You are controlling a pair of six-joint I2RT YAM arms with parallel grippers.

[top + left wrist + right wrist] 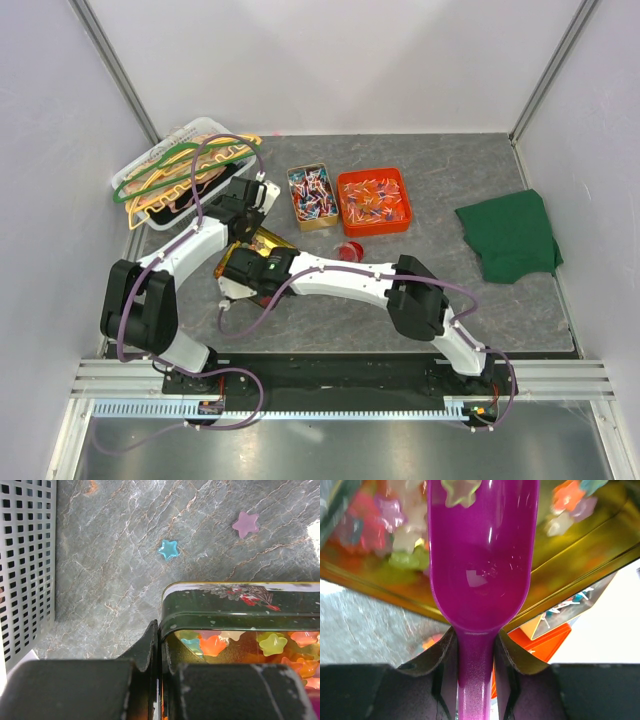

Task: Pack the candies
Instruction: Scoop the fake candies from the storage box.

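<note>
The candies are small star-shaped sweets (212,644) in orange, yellow, blue and pink, lying in a tin (240,611) that is dark green outside and gold inside (243,254). My left gripper (160,636) is shut on the tin's left wall, one finger inside and one outside. My right gripper (475,646) is shut on the handle of the purple scoop (482,555), whose bowl reaches over the star candies (380,530) in the tin, with one pale star (461,490) at its tip. Lollipops fill a small tin (312,197) and an orange tray (374,200).
Two loose stars, blue (168,549) and purple (246,524), lie on the grey table beyond the tin. A white perforated basket (185,170) with hangers stands at the far left. A round red lid (352,249) lies mid-table. A green cloth (512,235) lies at right.
</note>
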